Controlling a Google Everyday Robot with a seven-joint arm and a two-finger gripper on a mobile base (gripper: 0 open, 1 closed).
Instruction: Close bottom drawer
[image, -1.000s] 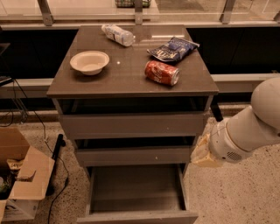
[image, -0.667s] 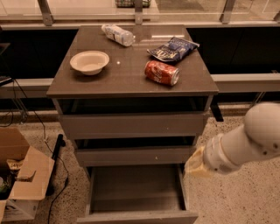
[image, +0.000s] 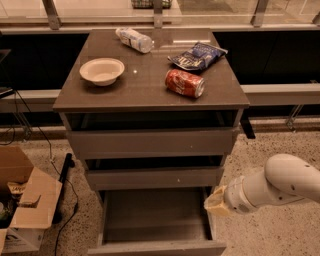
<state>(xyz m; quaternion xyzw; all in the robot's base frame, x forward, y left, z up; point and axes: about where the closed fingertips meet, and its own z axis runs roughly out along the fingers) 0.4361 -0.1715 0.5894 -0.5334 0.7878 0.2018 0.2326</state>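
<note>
The bottom drawer (image: 155, 247) is the lowest of three grey-brown drawers and stands pulled far out, its shallow grey interior (image: 155, 212) empty. Its flat front panel runs along the bottom edge of the view. My gripper (image: 216, 202) comes in from the right on a white arm (image: 280, 182). It sits low, just beside the drawer's right side wall, near its back half. Its pale tip and white body show.
The middle drawer (image: 155, 177) and top drawer (image: 152, 142) above are slightly open. On the cabinet top sit a white bowl (image: 102, 71), a plastic bottle (image: 134, 39), a blue chip bag (image: 197, 55) and a red can (image: 184, 83). A cardboard box (image: 25, 205) stands at the left.
My arm has dropped lower and moved left, from beside the middle drawer down to the right side of the open bottom drawer. The drawers have not moved.
</note>
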